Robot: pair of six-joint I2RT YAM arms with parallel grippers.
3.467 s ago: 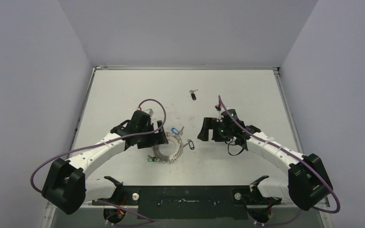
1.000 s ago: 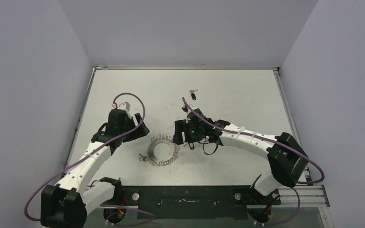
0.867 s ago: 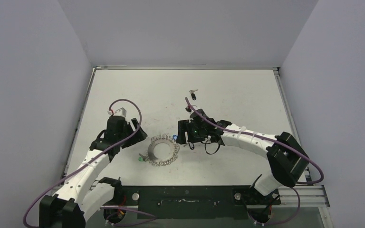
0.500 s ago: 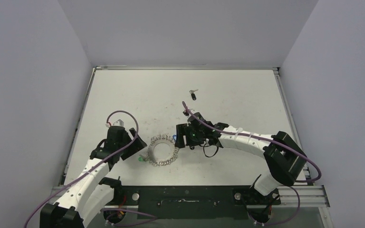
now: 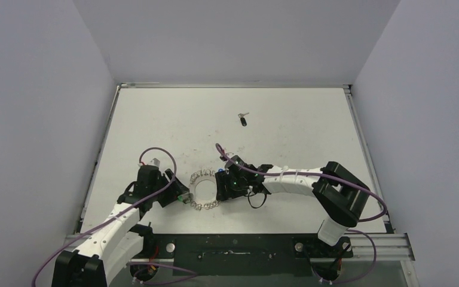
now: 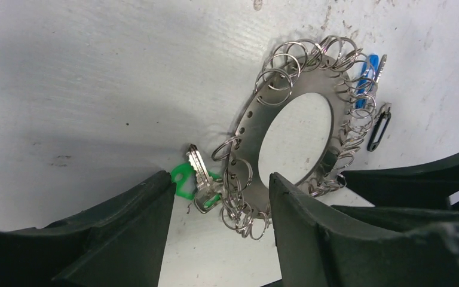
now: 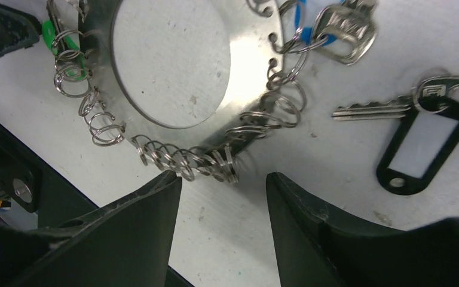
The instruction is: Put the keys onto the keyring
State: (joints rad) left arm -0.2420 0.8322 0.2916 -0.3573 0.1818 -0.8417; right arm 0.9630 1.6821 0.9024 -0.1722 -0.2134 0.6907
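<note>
The keyring (image 5: 205,191) lies flat on the table, a silvery plate with a hollow centre and small loops round its rim (image 6: 252,122) (image 7: 242,66). My left gripper (image 5: 179,196) (image 6: 221,177) is open at its left edge, with the rim loops and the green-headed key (image 6: 182,179) between the fingers. My right gripper (image 5: 220,186) (image 7: 224,175) is open at the ring's right edge, its fingertips just short of the loops. One black-headed key (image 7: 421,134) (image 6: 379,127) lies loose beside the ring. The other (image 5: 242,120) lies far back on the table.
A blue-headed key (image 7: 340,24) (image 6: 367,69) hangs on the ring's far rim. The green-headed key (image 7: 51,30) is on its near-left rim. The white table (image 5: 299,128) ends at a metal rail along the near edge (image 5: 233,245); grey walls enclose it.
Both arms have come in toward the keyring, the left from the near left, the right from the near right. Both pairs of jaws have narrowed a good deal.
</note>
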